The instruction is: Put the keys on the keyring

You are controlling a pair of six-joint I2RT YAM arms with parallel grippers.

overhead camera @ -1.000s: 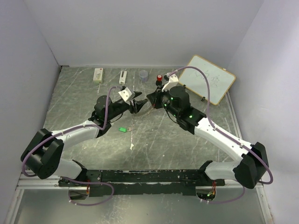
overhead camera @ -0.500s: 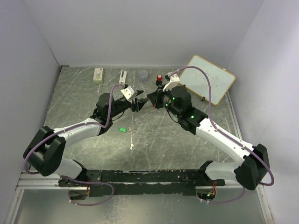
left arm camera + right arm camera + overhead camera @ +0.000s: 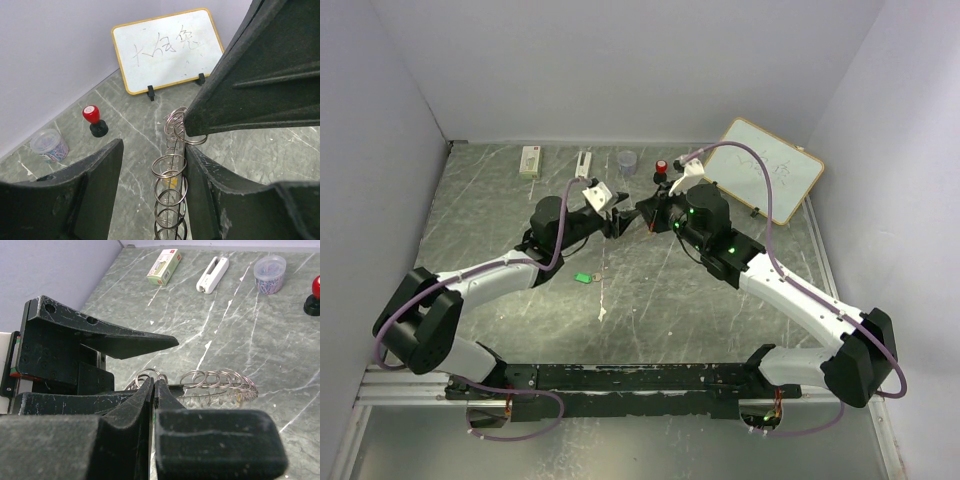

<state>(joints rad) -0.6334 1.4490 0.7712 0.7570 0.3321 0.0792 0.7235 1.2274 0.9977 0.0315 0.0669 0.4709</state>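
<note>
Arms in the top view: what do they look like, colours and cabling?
Left arm and right arm: white shells, black joints, a purple cable looped along each. Green lights on the right. Fingers black, wedge-shaped, scuffed.

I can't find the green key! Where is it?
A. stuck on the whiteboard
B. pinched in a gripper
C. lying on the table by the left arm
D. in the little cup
C: the green key lies on the table, right beside the left arm.

Bright, even light — soft shadows
</note>
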